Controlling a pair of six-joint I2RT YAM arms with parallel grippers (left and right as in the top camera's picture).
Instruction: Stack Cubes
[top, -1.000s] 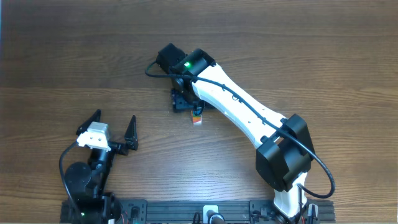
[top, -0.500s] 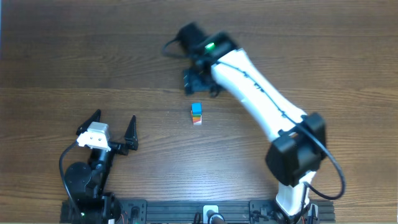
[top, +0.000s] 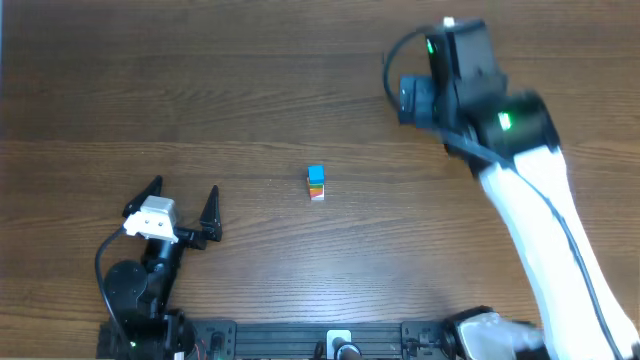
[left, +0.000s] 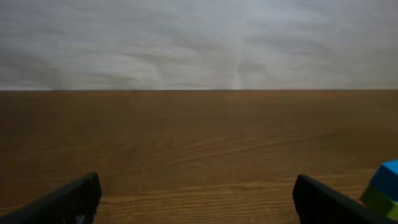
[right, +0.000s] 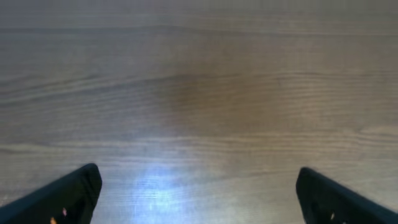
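Cube stack (top: 316, 183), blue on top, stands mid-table (top: 120, 90), well apart from both grippers. Left gripper (top: 183, 188) near-left, fingers spread wide, holding nothing. Right gripper (right: 199, 199) far-right, fingers apart, holding nothing.

Right arm (top: 545, 230): white links, black joints, green light.

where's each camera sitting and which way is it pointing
top: fixed overhead, looking down at table and stack; both arms show
left wrist: low behind left gripper, facing across the table to a wall; open fingers show
right wrist: behind right gripper, facing down at the table; open fingers show
shared: top and left wrist both see the stack
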